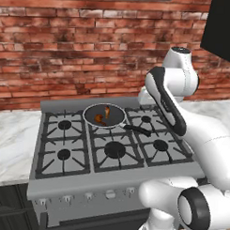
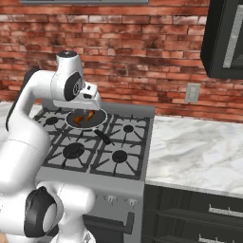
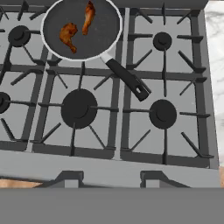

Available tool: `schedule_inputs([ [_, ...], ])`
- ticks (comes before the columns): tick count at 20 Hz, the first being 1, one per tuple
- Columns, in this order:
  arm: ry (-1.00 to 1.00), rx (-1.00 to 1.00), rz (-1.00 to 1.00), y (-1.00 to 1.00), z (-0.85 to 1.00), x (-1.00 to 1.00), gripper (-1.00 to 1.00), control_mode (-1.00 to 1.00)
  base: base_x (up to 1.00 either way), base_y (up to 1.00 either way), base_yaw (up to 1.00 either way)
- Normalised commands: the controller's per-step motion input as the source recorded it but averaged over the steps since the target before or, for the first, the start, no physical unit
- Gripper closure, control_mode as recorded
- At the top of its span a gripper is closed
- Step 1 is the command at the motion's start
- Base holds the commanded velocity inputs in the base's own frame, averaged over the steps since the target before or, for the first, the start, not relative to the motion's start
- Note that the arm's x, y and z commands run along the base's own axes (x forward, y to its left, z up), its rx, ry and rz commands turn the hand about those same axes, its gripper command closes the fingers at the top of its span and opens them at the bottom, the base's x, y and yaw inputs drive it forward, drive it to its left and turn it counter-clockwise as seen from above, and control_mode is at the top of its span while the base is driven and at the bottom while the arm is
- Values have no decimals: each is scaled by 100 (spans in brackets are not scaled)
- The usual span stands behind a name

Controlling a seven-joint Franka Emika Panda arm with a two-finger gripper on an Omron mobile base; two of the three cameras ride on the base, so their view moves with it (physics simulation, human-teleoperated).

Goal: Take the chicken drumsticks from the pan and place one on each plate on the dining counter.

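The pan (image 3: 82, 28) sits on the back middle burner of the stove, its black handle (image 3: 127, 78) pointing toward the front right. Both chicken drumsticks lie inside it: one (image 3: 68, 36) on the left, the other (image 3: 89, 16) further back. They also show in the pan (image 1: 104, 115) as orange-brown pieces (image 1: 101, 118). My gripper (image 3: 109, 179) hangs high above the stove's front half, fingers apart with nothing between them. In the right base view my hand (image 2: 88, 97) hovers just above and in front of the pan (image 2: 86, 118). The plates and the dining counter are out of view.
A grey six-burner stove (image 1: 114, 149) has raised grates and knobs along its front. Marble counters flank it on the left (image 1: 12, 141) and right (image 2: 199, 152), with black cabinets below. A brick wall (image 1: 91, 50) stands behind, and a dark wall cabinet (image 2: 225, 38) hangs at the upper right.
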Motion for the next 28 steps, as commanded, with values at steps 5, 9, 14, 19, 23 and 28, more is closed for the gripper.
schedule_inputs([
  [5,2,-5,1,0,-3,-6,-100,-100,0,0,0],
  [9,2,-1,-3,32,-23,3,-100,-100,0,0,0],
  [14,-3,0,-13,48,-26,50,-100,-100,0,0,0],
  [19,0,0,-7,38,-30,80,-100,-100,0,0,0],
  [23,4,0,-2,33,-29,96,-100,-100,0,0,0],
  [28,12,0,0,4,-29,91,-100,-100,0,0,0],
])
